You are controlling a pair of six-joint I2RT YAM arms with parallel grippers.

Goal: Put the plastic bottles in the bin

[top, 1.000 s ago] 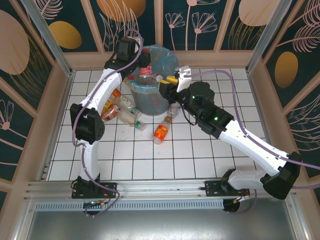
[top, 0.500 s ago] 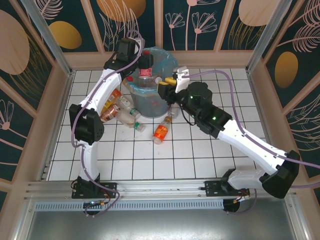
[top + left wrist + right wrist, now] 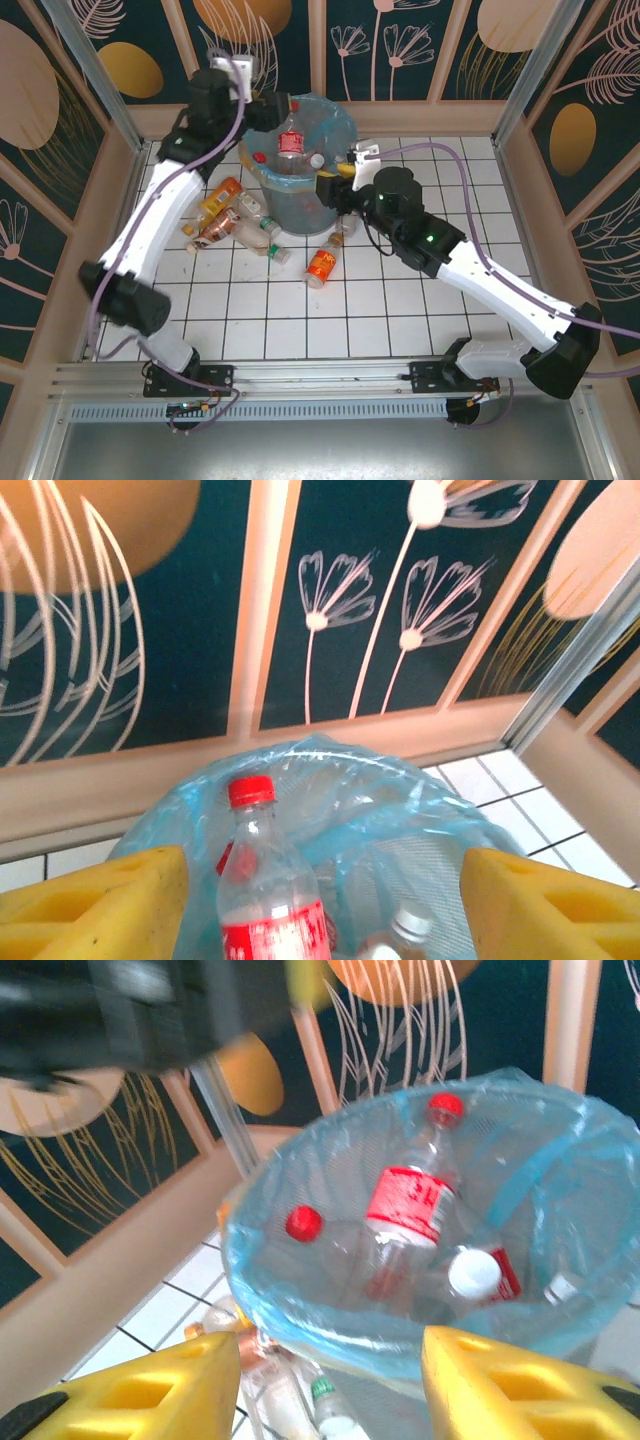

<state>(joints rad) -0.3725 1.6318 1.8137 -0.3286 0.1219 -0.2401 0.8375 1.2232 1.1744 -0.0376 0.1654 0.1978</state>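
- While both arms crowd the bin point(image 3: 300, 208), which stands at the far middle of the counter point(image 3: 400, 310), the left end effector point(image 3: 322, 900) hangs over its far-left rim, fingers spread with nothing between them; the right end effector point(image 3: 330, 1380) sits at the near-right rim, fingers likewise apart and empty
- Several plastic bottles point(image 3: 410, 1210) lie inside the bin, among them a red-capped bottle point(image 3: 265, 880) standing tall against the bag; a cluster of bottles point(image 3: 222, 212) lies on the counter just left of the bin, and an orange bottle point(image 3: 322, 265) lies in front of it
- Hazard 1: the translucent liner point(image 3: 590, 1190) billows above the rim; a finger passing low could snag it and drag or tip the bin
- Hazard 2: the red-capped bottle appears to reach near rim level, so a sweep across the mouth could knock it back out
- Hazard 3: the two arms are close together over one small target; crossing paths would likely end in a collision
- Hazard 4: the bottles on the counter lie on their sides, some touching; a poorly centred pinch may squirt one away or shove its neighbours
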